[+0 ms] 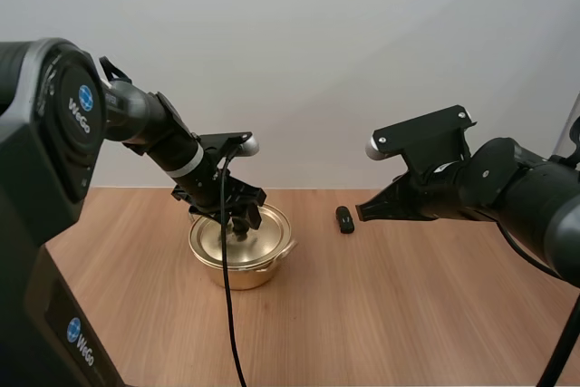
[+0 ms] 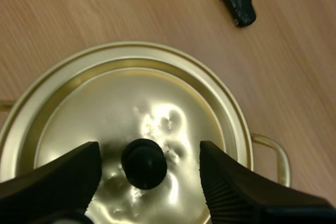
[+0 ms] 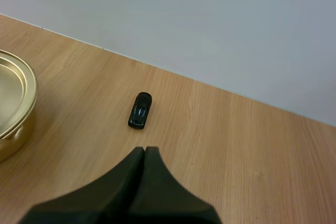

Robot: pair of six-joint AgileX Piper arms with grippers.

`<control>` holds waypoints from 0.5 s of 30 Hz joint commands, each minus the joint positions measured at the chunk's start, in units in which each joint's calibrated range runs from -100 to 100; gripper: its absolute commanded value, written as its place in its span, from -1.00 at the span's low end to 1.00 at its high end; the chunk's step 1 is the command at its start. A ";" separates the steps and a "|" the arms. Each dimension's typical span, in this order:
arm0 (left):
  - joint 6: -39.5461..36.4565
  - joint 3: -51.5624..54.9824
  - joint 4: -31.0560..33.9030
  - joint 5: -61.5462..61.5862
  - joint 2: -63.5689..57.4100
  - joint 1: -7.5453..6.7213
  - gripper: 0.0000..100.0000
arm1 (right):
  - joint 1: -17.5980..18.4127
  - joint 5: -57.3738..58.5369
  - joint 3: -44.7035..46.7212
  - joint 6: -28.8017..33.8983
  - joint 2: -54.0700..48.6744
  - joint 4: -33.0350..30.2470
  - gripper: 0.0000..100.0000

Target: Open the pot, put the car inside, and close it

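A golden pot [image 1: 241,258] stands on the wooden table with its lid [image 2: 136,129] on. The lid's black knob [image 2: 144,163] sits between the fingers of my left gripper [image 1: 241,221], which is open and just above the lid; the fingers [image 2: 231,187] stand apart on either side of the knob without touching it. A small black toy car [image 1: 344,218] lies on the table to the right of the pot, also seen past the pot's rim [image 2: 237,0]. My right gripper [image 1: 362,212] is shut on nothing and hovers just right of the car [image 3: 140,110].
The pot has a thin side handle [image 2: 275,153] toward the car. The table's back edge meets a pale wall [image 1: 308,61] right behind the pot and car. Bare wood [image 1: 390,314] lies in front of both.
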 commanded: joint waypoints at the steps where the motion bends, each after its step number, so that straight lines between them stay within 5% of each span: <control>1: -0.03 -0.02 0.49 -1.71 0.70 0.00 0.46 | 0.04 -0.13 -0.09 0.00 0.03 -0.02 -1.00; 4: 0.13 -0.02 0.49 -3.06 0.70 0.00 -0.99 | 0.04 -0.13 -0.09 0.00 0.03 -0.42 -1.00; 10: 0.66 -4.13 -1.11 0.14 -0.88 0.00 -1.00 | 0.04 -6.38 -0.09 0.00 3.28 0.08 -1.00; 15: -0.44 -12.41 -5.20 5.15 -8.50 0.07 -1.00 | 0.88 -15.66 -1.07 -2.91 18.69 5.39 -1.00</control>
